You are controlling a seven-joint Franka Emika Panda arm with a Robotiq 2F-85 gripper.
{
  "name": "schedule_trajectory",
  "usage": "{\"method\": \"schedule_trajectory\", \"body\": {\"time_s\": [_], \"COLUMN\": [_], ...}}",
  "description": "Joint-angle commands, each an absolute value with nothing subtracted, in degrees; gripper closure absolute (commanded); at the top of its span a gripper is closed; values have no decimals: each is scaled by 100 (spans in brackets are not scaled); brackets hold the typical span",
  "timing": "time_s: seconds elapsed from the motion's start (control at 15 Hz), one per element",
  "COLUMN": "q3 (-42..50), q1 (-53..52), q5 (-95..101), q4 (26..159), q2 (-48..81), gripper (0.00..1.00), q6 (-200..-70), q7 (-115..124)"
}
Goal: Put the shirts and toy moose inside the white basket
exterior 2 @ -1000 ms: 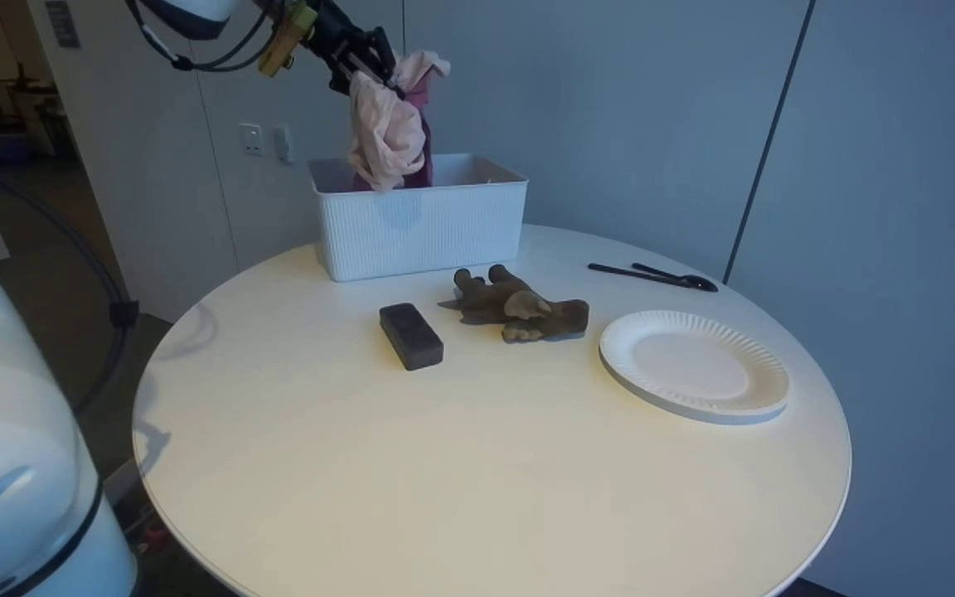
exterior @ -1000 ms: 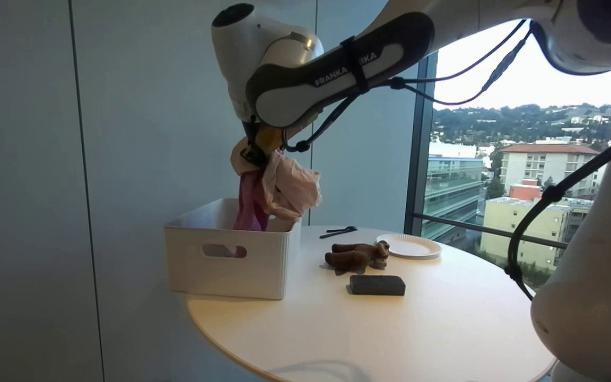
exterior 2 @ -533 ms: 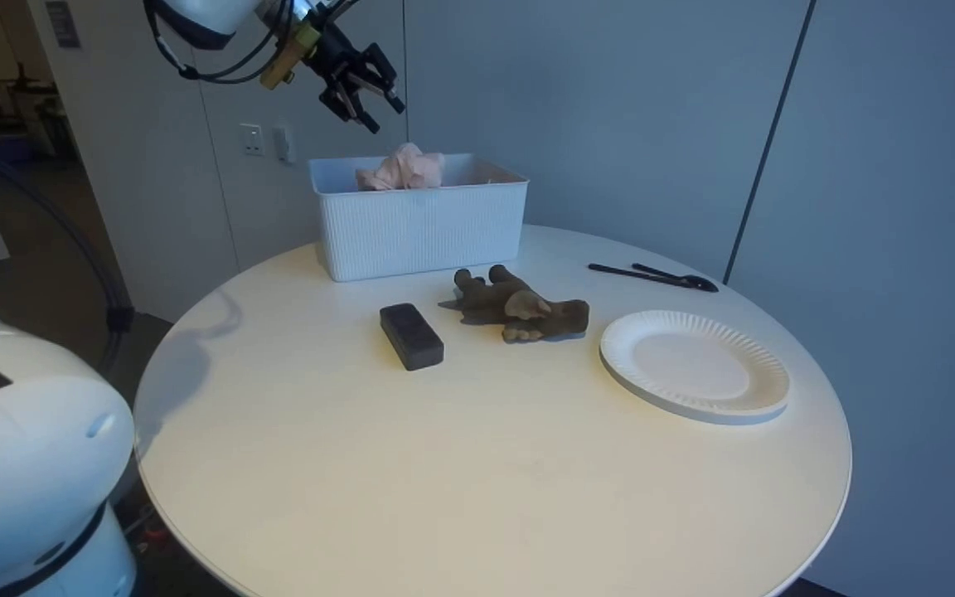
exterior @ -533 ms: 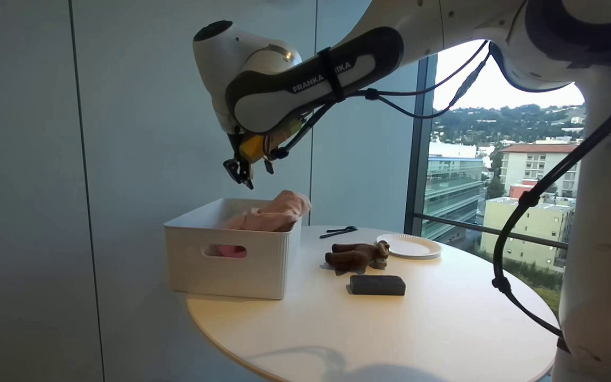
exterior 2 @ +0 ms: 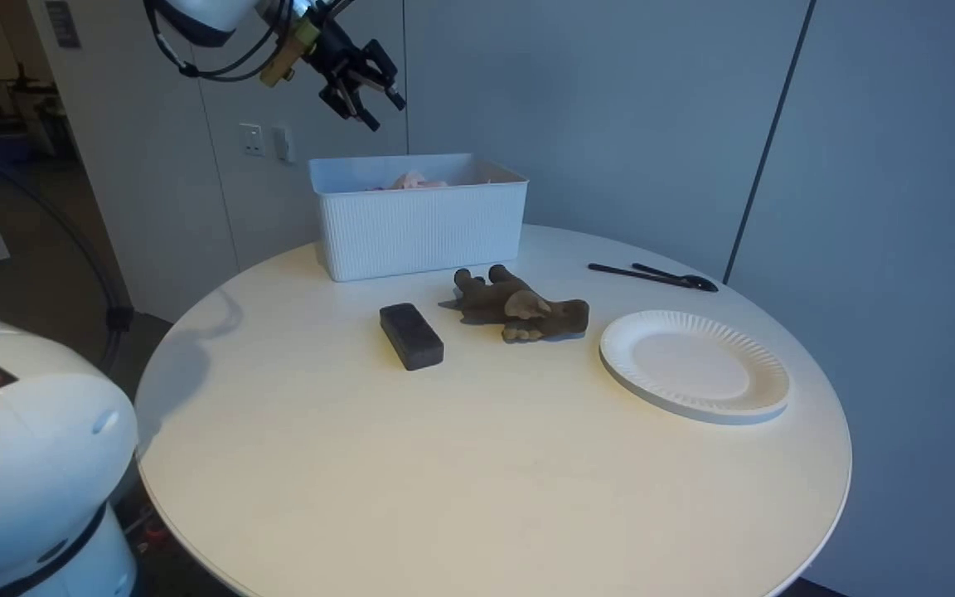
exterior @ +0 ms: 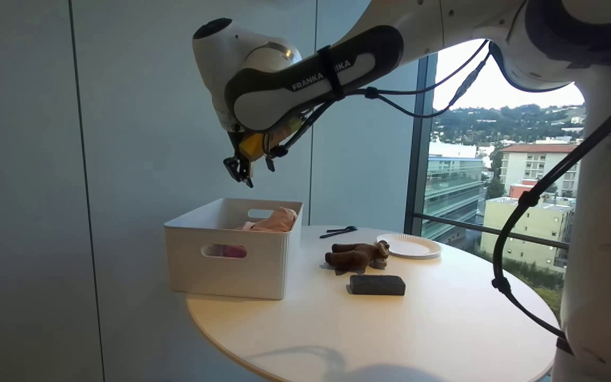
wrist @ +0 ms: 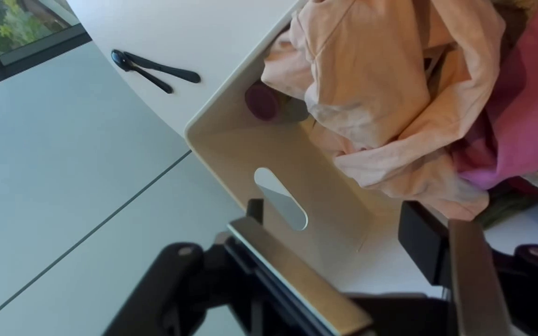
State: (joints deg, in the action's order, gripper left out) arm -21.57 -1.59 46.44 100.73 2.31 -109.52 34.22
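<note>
Hanging above the white basket (exterior: 226, 276) in an exterior view, the gripper (exterior: 259, 174) held nothing, jaws apart. In an exterior view the toy moose (exterior 2: 498, 303) lay on the table (exterior 2: 486, 481) near a dark block (exterior 2: 411, 336) and a plate (exterior 2: 693, 369); the next move likely called for grasping it clear of both. The wrist view showed shirts (wrist: 367, 79) inside, seemingly a finished step.

Both exterior views overlook the table (exterior 2: 494, 439); wrist view faces into basket (wrist: 259, 149).

Peach and magenta shirts (wrist: 367, 74) lie crumpled in the white basket (exterior 2: 424, 236) — the brown toy moose (exterior 2: 519, 303) lies outside, nearby.
</note>
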Motion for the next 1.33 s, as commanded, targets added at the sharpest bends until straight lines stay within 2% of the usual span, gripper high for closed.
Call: {"method": "schedule_trajectory", "body": {"time_s": [0.0, 0.6, 1.0, 1.27], "q3": [-1645, -162, 409, 601], "q1": [-628, 149, 610, 658], "q5": [4878, 3003, 2347, 2066], "q4": [9976, 9747, 9759, 9225], "q2": [0, -875, -22, 1040], "gripper": [0, 0, 0, 0], "q6": [-10767, -9860, -9903, -9716], "q7": [4053, 3661, 3394, 3211]}}
